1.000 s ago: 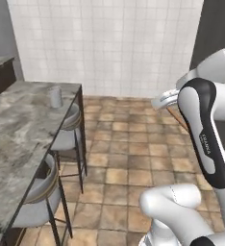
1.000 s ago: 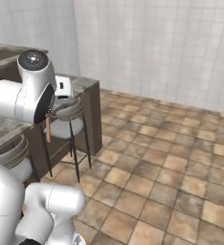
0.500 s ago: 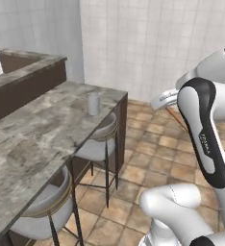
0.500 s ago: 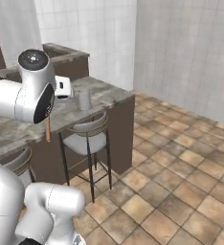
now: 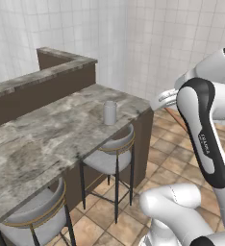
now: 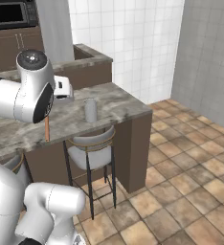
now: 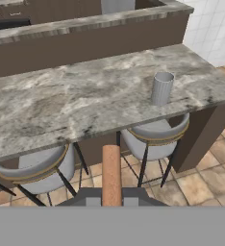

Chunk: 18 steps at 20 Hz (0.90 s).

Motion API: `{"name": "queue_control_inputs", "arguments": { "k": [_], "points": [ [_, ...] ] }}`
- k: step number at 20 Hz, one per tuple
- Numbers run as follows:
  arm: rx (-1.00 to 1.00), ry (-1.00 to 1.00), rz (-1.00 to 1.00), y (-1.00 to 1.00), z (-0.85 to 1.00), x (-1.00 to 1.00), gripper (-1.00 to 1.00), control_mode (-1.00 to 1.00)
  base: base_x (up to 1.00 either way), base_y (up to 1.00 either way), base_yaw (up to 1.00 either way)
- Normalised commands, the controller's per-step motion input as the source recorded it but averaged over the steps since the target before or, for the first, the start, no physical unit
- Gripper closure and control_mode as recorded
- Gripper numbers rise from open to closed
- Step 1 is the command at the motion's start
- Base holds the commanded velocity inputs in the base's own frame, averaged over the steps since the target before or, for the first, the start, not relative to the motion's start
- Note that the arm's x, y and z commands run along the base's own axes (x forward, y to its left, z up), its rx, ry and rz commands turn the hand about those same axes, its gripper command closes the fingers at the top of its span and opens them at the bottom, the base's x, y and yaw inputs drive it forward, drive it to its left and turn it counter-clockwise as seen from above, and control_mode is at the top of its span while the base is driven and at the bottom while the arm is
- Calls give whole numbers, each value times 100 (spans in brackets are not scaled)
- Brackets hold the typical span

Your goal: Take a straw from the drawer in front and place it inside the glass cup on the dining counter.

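Observation:
My gripper (image 7: 111, 200) is shut on the straw (image 7: 111, 174), a thin orange-tan stick that rises from between the fingers in the hand view. In the right base view the straw (image 6: 47, 128) hangs down below my hand, in front of the counter's edge. The glass cup (image 7: 161, 88) stands upright on the dining counter (image 7: 76, 105), ahead and to the right of the straw's tip, well apart from it. Both base views show the cup (image 5: 109, 113) (image 6: 90, 110) near the counter's end (image 5: 47, 139) (image 6: 118, 101). The drawer is out of view.
Two grey stools (image 7: 155, 139) (image 7: 37, 170) are tucked under the counter's overhang. A raised dark ledge (image 7: 85, 29) runs along the counter's back. Brown tiled floor (image 6: 181, 167) spreads to the right, with white tiled walls behind and a microwave (image 6: 11, 13) at the far left.
The whole picture has swung as the base turned: the counter and cup now sit closer and more central. The straw stays in my shut gripper.

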Motion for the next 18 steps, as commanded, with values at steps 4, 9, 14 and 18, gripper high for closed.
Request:
{"name": "queue_control_inputs", "arguments": {
  "k": [4,9,14,18],
  "points": [
    [0,0,0,0,0,0,100,100,37,-59,38],
    [0,0,0,0,0,0,100,100,44,-58,38],
    [0,0,0,0,0,0,100,100,44,-59,41],
    [0,0,0,0,0,0,100,100,57,-46,39]
  ]
}}
